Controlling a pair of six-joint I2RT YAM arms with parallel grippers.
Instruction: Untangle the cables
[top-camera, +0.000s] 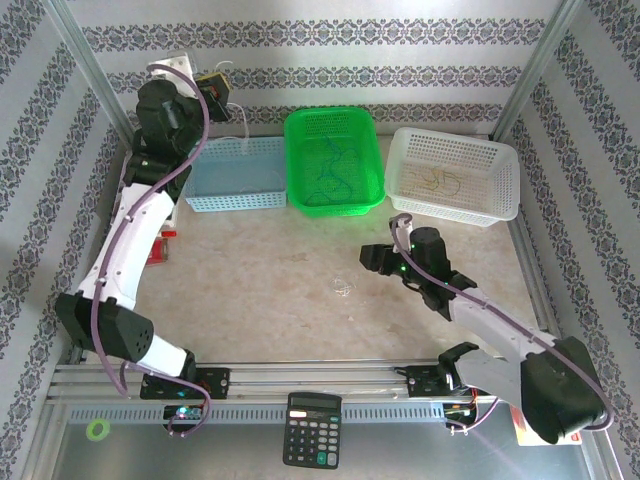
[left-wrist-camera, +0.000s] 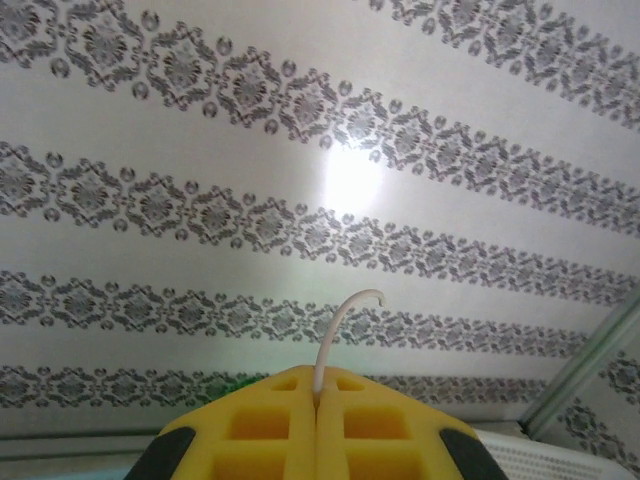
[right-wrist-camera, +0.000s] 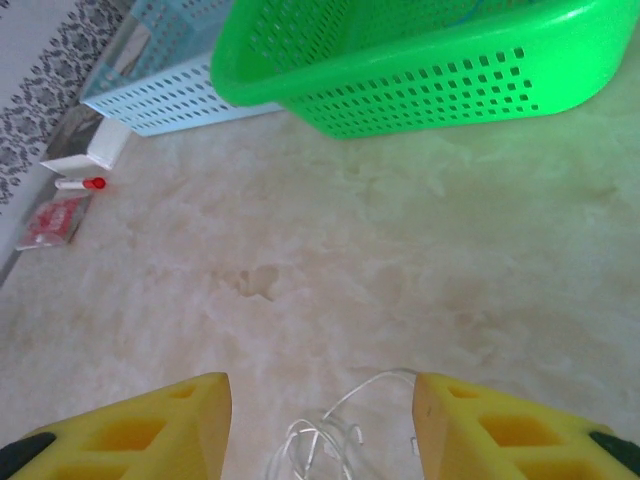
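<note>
White cable (left-wrist-camera: 336, 322) is clamped in left pincer (left-wrist-camera: 316, 392); right pincer (right-wrist-camera: 320, 390) gapes above tabletop cable (right-wrist-camera: 318, 442).

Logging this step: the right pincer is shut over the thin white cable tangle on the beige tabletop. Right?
No. The right pincer is open, not shut, over the thin white cable tangle on the beige tabletop; the right wrist view shows its yellow fingers standing apart.

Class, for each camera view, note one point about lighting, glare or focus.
Top external view: even light, faint shadows. Left wrist view: a glare patch bleaches the wallpaper; the left gripper pinching a white cable looks soft. Right wrist view: the green basket glows oversaturated, the loose white cable blurs.
</note>
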